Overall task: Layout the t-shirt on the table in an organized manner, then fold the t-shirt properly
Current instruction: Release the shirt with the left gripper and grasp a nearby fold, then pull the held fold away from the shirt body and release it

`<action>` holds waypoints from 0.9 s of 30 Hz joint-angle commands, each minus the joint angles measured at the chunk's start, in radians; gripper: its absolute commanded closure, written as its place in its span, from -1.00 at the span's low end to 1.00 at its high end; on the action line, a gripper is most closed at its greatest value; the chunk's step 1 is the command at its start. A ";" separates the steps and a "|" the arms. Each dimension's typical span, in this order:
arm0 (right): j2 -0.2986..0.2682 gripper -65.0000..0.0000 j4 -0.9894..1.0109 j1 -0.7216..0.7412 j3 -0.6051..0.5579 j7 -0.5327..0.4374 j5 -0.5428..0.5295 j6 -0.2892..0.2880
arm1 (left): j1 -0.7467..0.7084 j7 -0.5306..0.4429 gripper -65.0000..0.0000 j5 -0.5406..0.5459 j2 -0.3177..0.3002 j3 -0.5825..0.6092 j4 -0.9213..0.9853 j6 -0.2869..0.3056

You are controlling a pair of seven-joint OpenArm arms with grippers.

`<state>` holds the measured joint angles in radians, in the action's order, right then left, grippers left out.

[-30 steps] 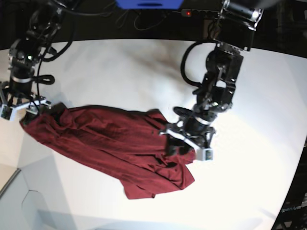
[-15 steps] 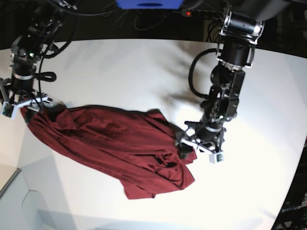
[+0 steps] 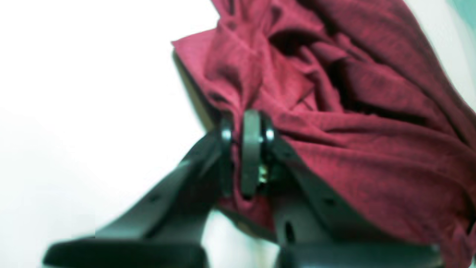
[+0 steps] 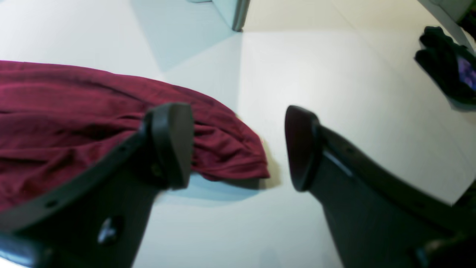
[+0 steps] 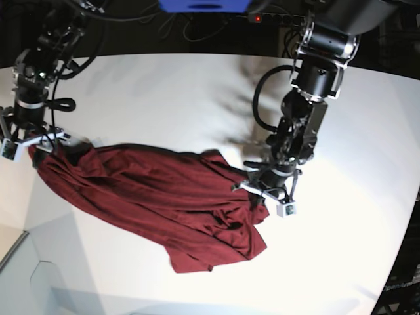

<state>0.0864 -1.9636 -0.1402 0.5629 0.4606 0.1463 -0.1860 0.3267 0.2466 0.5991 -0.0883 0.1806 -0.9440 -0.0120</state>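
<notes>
A maroon t-shirt (image 5: 157, 200) lies rumpled across the centre of the white table (image 5: 164, 92). At right of centre in the base view, the left gripper (image 3: 245, 156) is pinched tight on a bunched fold of the fabric. At the left edge, the right gripper (image 4: 238, 149) hangs with jaws spread wide over the shirt's end, gripping nothing.

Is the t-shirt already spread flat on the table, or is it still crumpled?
Crumpled. The t-shirt lies bunched on the table with deep folds, one end doubled over.
</notes>
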 commanded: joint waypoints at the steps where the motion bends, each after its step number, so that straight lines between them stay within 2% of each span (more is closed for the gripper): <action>1: -0.007 -0.20 -0.018 0.009 -0.001 -0.027 -0.003 0.007 | 0.010 -0.023 0.93 0.006 -0.001 -0.003 -0.060 0.007; 4: -0.007 -0.20 -0.018 0.009 -0.001 -0.027 -0.003 0.007 | -0.091 -0.022 1.00 0.005 -0.014 -0.003 -0.255 0.002; 8: -0.007 -0.20 -0.018 0.015 -0.001 -0.027 -0.003 0.007 | -0.255 -0.022 0.99 0.003 -0.060 0.003 -0.571 0.001; 11: -0.007 -0.20 -0.018 0.015 0.003 -0.027 -0.003 0.007 | -0.364 -0.022 0.99 -0.003 -0.066 -0.002 -0.734 0.001; 13: -0.009 -0.20 -0.018 0.015 0.003 -0.027 -0.003 0.007 | -0.440 -0.022 0.99 -0.003 -0.097 0.003 -0.824 0.001; 17: -0.012 -0.20 -0.018 0.017 0.004 -0.027 -0.003 0.007 | -0.529 -0.022 0.98 -0.005 -0.110 0.020 -0.906 0.005; 21: -0.021 -0.20 -0.018 0.017 0.006 -0.027 -0.003 0.007 | -0.561 -0.020 0.97 -0.005 -0.136 0.076 -0.896 0.008; 27: -0.023 -0.20 -0.016 0.017 0.006 -0.027 -0.003 0.007 | -0.591 -0.028 0.98 -0.003 -0.219 0.210 -0.995 0.001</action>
<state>0.0719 -1.9636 -0.1314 0.5667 0.4599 0.1459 -0.1864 -0.2726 0.2504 0.5919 -0.3058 0.3954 -1.9175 -0.0212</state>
